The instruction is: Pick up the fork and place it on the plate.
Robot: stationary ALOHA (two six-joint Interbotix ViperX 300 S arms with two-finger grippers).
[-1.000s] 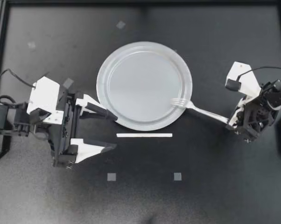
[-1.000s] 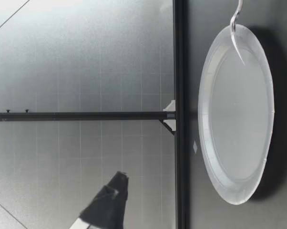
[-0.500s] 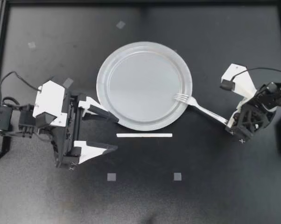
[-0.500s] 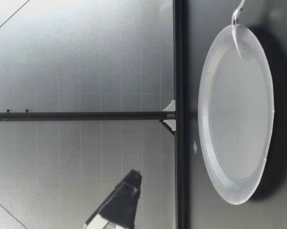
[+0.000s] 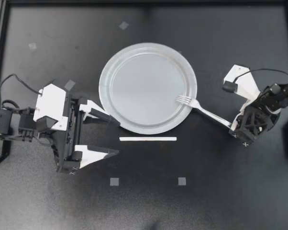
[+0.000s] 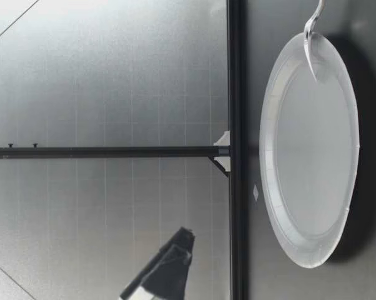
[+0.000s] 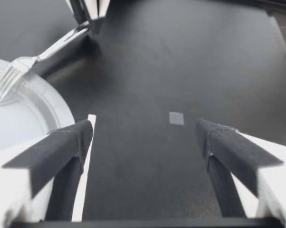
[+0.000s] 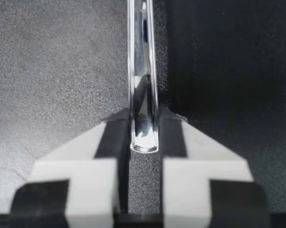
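Observation:
The clear round plate (image 5: 134, 86) lies mid-table. A silver fork (image 5: 196, 105) slants from my right gripper (image 5: 232, 125) toward the plate, its tines over the plate's right rim and inner edge. In the right wrist view the fork's handle (image 8: 143, 71) runs straight out between both pads, which press it from two sides; the right gripper (image 8: 143, 137) is shut on it. My left gripper (image 5: 116, 136) stands wide open beside the plate's lower left rim, holding nothing. The left wrist view shows the fork (image 7: 19, 66), the plate (image 7: 19, 118) and its own open gripper (image 7: 143, 137).
A thin white strip (image 5: 148, 139) lies just below the plate. Two grey tape squares (image 5: 114, 181) (image 5: 182, 181) mark the table nearer the front. A black frame (image 5: 0, 57) borders the table. In the low view, a gripper's dark fingertip (image 6: 166, 272) hangs above table level.
My right gripper has hardly moved, and the fork's tines have stayed in about the same place over the plate. My left arm has shifted slightly, still wide open.

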